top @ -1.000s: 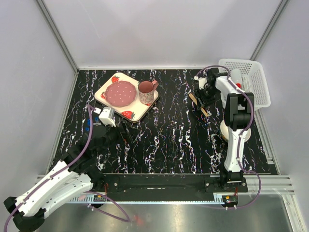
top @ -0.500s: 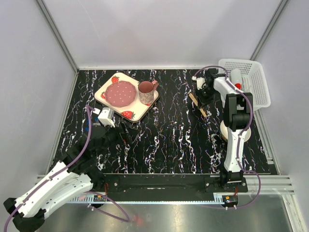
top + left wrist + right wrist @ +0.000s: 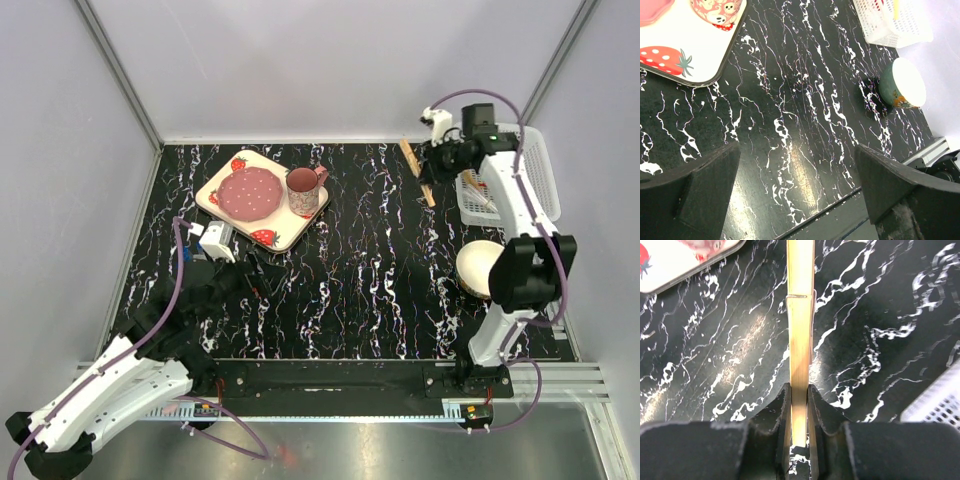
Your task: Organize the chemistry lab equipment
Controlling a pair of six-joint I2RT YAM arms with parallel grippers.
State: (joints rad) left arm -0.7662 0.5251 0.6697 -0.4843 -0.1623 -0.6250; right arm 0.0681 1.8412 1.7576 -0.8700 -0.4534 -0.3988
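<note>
My right gripper [image 3: 436, 166] is shut on a wooden-handled tool [image 3: 417, 170], a long flat wooden clamp, and holds it in the air above the table's far right, beside the white basket [image 3: 535, 170]. In the right wrist view the wooden tool [image 3: 800, 330] runs straight out from between the shut fingers [image 3: 784, 410]. Some lab items with red parts lie in the basket, hard to make out. My left gripper [image 3: 255, 272] is open and empty, high over the table's left part; its view shows only bare table between the fingers [image 3: 705, 190].
A strawberry-print tray [image 3: 275, 238] with a pink plate [image 3: 250, 192] and a mug [image 3: 303, 191] sits at the far left. A cream bowl [image 3: 480, 268] stands at the right, behind the right arm; it also shows in the left wrist view [image 3: 903, 83].
My right gripper has lifted the wooden tool off the table and swung it up and back, toward the basket. The left arm has barely moved.
</note>
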